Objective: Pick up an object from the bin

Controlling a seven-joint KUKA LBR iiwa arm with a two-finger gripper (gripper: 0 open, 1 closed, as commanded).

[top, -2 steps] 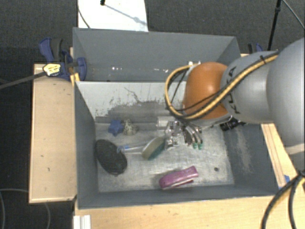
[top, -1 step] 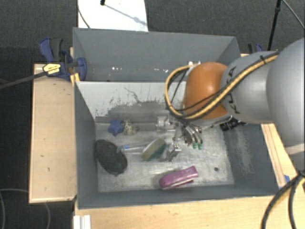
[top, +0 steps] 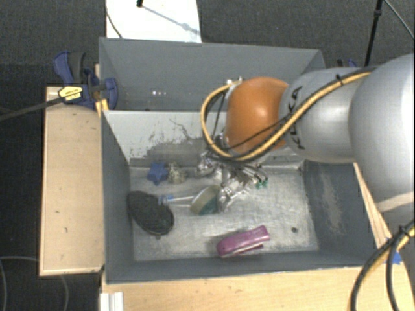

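The grey bin (top: 118, 199) holds a few loose things, and the purple oblong piece (top: 242, 241) lying near its front wall serves as the mark for the rest. The arm (top: 350, 118) comes in from the right, with an orange cover (top: 256, 116) and looped cables at its wrist. The tool (top: 228, 192) hangs low in the bin, behind the purple piece and a little to its left. Whether the tool is set wide or narrow cannot be told, since its metal parts blur together, and nothing can be seen held in it.

Just behind and to the left of the purple piece, right at the tool's tip, lies a small teal and pale object (top: 206, 203). It is the thing closest to the tool, though whether the two touch is unclear. A thin clear tube with a blue end (top: 176, 200) reaches left from it. Well to the left of the purple piece sits a black oval pad (top: 150, 214). Farther back and left of the purple piece, near the back wall, are a small blue thing (top: 156, 172) and a pale lump (top: 175, 172) side by side.
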